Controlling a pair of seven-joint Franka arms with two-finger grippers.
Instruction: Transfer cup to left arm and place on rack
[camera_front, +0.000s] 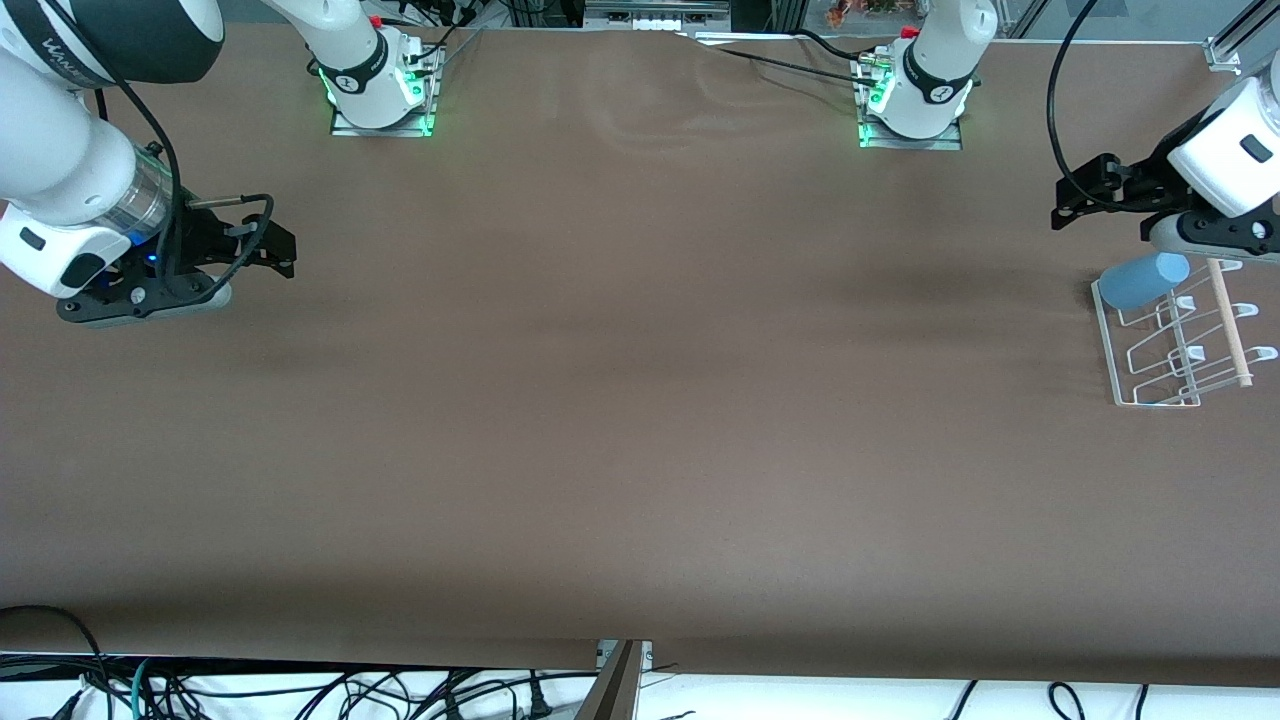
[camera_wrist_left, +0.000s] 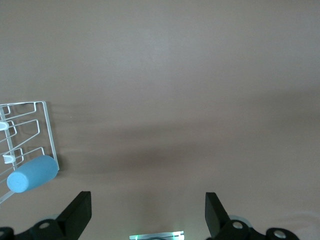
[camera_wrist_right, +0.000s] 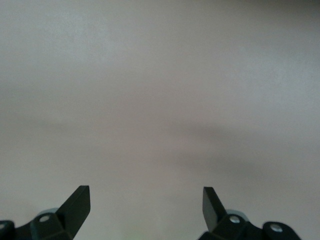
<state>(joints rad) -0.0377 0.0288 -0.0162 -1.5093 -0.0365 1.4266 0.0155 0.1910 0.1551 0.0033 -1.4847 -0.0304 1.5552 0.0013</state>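
cup (camera_front: 1143, 281) is seen in the front view lying tilted on the rack (camera_front: 1180, 340), at the rack's end farthest from the camera, near the left arm's end of the table (camera_front: 640, 400); the placing looks done. left gripper (camera_front: 1075, 205) is held over bare table beside the rack, right gripper (camera_front: 275, 245) over the other end, likely parked clear. neither one's fingers can be judged there. in the left wrist view, the fingers (camera_wrist_left: 77, 215) are shown spread and empty, with the cup (camera_wrist_left: 32, 174) resting on the rack's (camera_wrist_left: 47, 130) corner prongs. in the right wrist view, spread empty fingers (camera_wrist_right: 77, 207) are shown over bare table only.
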